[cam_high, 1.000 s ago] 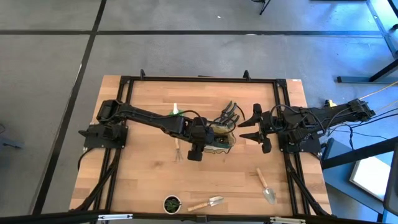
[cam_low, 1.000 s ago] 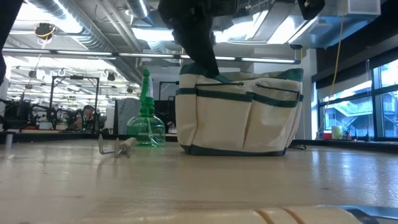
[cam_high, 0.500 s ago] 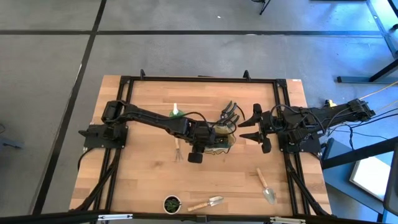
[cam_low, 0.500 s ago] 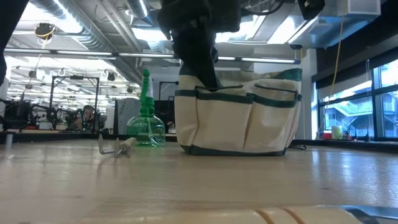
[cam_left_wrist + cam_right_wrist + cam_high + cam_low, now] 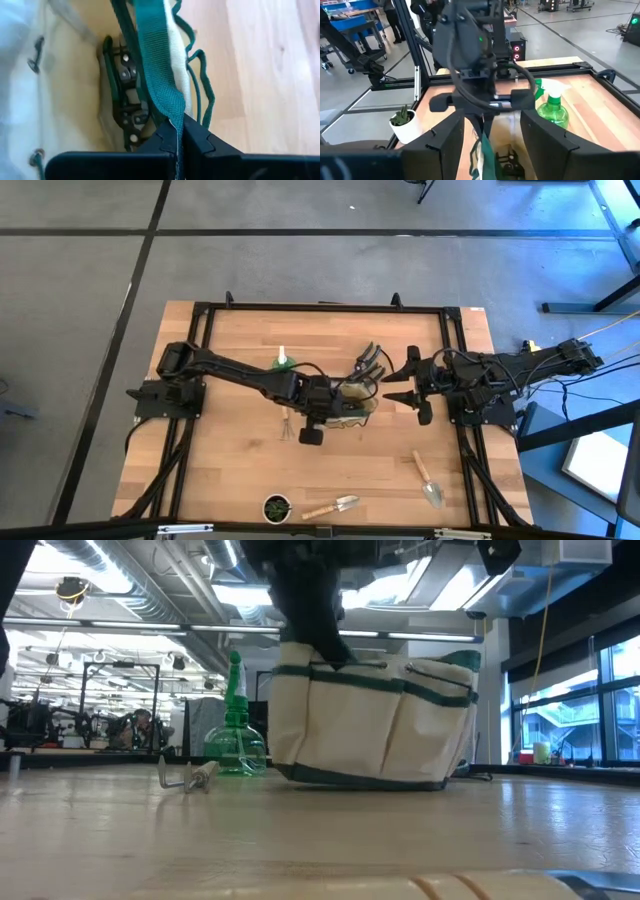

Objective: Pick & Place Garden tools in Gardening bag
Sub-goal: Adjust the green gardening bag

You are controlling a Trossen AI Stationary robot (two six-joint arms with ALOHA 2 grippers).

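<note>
Pinching the gardening bag rim at bench centre, left hand is clamped tight; pruners inside. Fork at 9 o'clock, spray bottle at 10, trowels at 5 remain. Right hand waits agape, empty, at 3.

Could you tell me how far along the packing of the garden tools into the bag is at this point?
Done: black-handled pruners lie inside the gardening bag. In hand: the left gripper is shut on the bag's green rim strap, tilting the bag; the right gripper waits open beside it. Left: the fork, two trowels and the spray bottle remain on the table.
</note>
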